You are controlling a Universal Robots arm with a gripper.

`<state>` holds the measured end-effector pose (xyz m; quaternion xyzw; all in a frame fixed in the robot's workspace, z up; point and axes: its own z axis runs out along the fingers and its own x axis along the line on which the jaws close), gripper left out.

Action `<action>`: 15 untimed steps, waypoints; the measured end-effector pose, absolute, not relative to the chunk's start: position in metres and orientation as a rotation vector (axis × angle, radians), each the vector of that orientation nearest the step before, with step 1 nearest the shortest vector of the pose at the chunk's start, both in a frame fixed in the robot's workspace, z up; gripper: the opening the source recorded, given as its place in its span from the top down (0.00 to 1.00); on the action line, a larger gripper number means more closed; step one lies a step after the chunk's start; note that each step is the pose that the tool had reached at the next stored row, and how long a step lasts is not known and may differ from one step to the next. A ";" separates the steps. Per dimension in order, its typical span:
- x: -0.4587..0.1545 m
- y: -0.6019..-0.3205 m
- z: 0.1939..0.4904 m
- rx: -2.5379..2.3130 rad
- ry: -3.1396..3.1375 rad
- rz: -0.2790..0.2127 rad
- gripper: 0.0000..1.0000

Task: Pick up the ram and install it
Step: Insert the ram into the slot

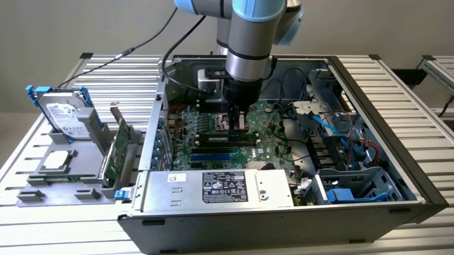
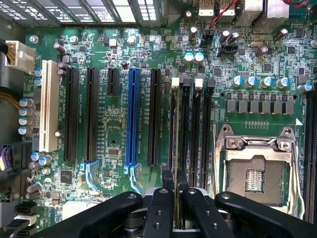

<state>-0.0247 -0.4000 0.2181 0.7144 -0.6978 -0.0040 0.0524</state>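
Across the slatted metal table (image 1: 397,85) you have the open computer case (image 1: 269,231) lying on its side, taking up the middle of the exterior view. Your arm (image 1: 248,48) drops into it from twelve o'clock and stands nearly upright over the motherboard (image 1: 269,127). The silver power supply (image 1: 220,187), with its label facing up, sits along the case's six o'clock edge.

Outside the case, at nine o'clock in the exterior view, a grey holder (image 1: 64,170) carries a hard drive (image 1: 64,114) propped upright. The large green expansion card (image 1: 117,149) stands on edge just beside the case wall.

From the wrist view you look straight down on the board. You can see the bare processor socket (image 2: 255,171), a blue slot (image 2: 132,119) among black ones, and the black memory slots between them.

Your gripper (image 2: 177,193) is clamped on the ram (image 2: 176,148), with one black finger (image 2: 161,208) pressed to each face. You see the stick edge-on as a thin pale line running along one of the memory slots. You cannot tell whether it is touching that slot or hanging just above it.
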 end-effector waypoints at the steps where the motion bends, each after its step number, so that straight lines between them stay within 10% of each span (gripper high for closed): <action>1: -0.025 -0.400 0.218 2.172 -2.122 -0.012 0.86; 15: -0.025 -0.400 0.218 2.168 -2.119 -0.005 0.86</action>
